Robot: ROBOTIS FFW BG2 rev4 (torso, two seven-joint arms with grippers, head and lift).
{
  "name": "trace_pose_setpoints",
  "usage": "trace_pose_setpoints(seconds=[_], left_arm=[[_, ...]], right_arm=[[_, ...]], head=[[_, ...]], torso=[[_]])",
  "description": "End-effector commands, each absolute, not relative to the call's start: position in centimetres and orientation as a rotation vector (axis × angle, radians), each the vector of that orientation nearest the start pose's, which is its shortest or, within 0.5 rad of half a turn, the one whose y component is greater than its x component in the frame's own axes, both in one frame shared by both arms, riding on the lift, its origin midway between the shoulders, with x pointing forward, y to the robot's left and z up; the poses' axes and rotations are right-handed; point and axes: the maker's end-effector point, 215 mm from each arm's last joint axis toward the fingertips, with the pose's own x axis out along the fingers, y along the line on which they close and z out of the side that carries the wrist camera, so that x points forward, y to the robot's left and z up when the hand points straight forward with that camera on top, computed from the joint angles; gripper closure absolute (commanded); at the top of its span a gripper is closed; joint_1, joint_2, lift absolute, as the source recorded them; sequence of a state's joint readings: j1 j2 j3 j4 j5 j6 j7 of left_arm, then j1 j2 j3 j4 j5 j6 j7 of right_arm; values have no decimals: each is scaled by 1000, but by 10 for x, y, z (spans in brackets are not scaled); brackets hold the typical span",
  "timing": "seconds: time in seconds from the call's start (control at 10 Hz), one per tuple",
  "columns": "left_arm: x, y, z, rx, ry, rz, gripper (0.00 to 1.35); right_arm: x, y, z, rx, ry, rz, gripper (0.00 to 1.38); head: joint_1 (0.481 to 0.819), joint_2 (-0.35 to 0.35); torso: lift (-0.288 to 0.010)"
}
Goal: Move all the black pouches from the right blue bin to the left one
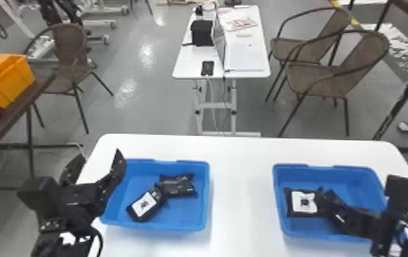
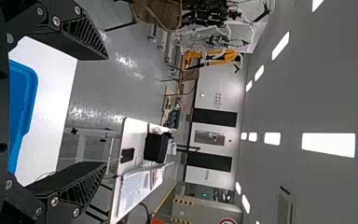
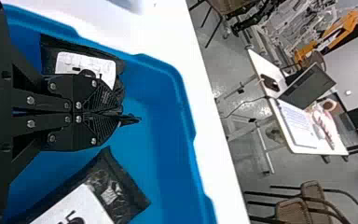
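My left gripper [image 1: 94, 168] is over the left edge of the left blue bin [image 1: 209, 198], and in its wrist view the left gripper [image 2: 93, 112] stands open and holds nothing. Two black pouches lie in that bin, one with a white label [image 1: 145, 204] and another [image 1: 178, 185] touching it. Inside the right blue bin [image 1: 281, 225] is my right gripper [image 1: 323, 196], at the right edge of a labelled black pouch [image 1: 304, 202]. In its wrist view the right gripper [image 3: 120, 115] is shut on that pouch [image 3: 86, 64]; another labelled pouch [image 3: 116, 186] lies on its other side.
Both bins stand on a white table [image 1: 242, 191] with a gap between them. Behind it are a smaller white table [image 1: 247, 58] with a laptop and papers, and brown chairs [image 1: 319, 80]. A dark table at the far left holds an orange bin [image 1: 11, 80].
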State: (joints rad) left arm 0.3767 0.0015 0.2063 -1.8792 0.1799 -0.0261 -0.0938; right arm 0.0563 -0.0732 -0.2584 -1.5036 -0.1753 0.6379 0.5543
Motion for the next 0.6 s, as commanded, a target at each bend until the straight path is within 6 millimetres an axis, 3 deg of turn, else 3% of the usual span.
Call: trace_pose_setpoints(seconds=[0.0, 0.2, 0.5], left_arm=[[473, 325, -357, -123, 15, 105, 233], [476, 322, -349, -144, 2, 102, 233], [487, 299, -348, -205, 21, 62, 233]], right_arm=[[497, -258, -501, 374, 592, 326, 1250], [521, -229, -447, 439, 492, 433, 1250], [564, -112, -393, 495, 392, 788, 1250]], head=[[695, 83], [695, 80], [695, 151]], torso=[[10], [10], [10]])
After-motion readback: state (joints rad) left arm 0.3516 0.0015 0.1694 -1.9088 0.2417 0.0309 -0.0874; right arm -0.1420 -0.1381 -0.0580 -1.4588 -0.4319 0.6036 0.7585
